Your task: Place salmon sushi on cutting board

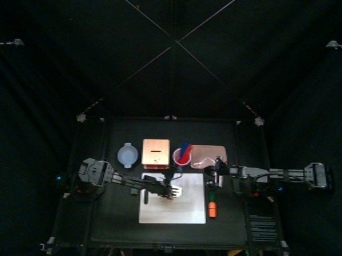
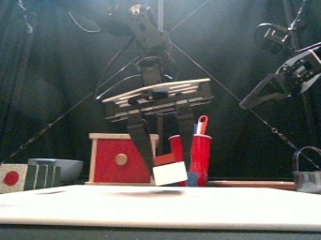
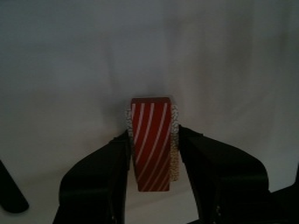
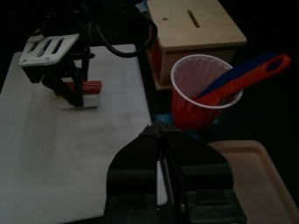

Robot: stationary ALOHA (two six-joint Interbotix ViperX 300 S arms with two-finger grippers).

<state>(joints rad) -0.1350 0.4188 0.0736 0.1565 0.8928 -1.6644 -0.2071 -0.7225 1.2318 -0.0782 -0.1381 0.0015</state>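
Observation:
The salmon sushi (image 3: 152,149), a red block with white stripes, is clamped between the jaws of my left gripper (image 3: 155,138). In the front view the sushi (image 2: 170,172) hangs just above the white cutting board (image 2: 175,208), with its shadow right below it. From the top, the left gripper (image 1: 166,188) is over the board (image 1: 181,212). The right wrist view shows the sushi (image 4: 89,87) low over the board (image 4: 70,149). My right gripper (image 4: 156,131) is shut and empty, raised beside the board's right side (image 1: 221,173).
Behind the board stand a wooden box with a slot (image 1: 156,152), a red cup holding a blue and red utensil (image 4: 205,92), a grey bowl (image 1: 126,155) and a tan tray (image 1: 214,152). A small orange object (image 1: 211,210) lies at the board's right edge.

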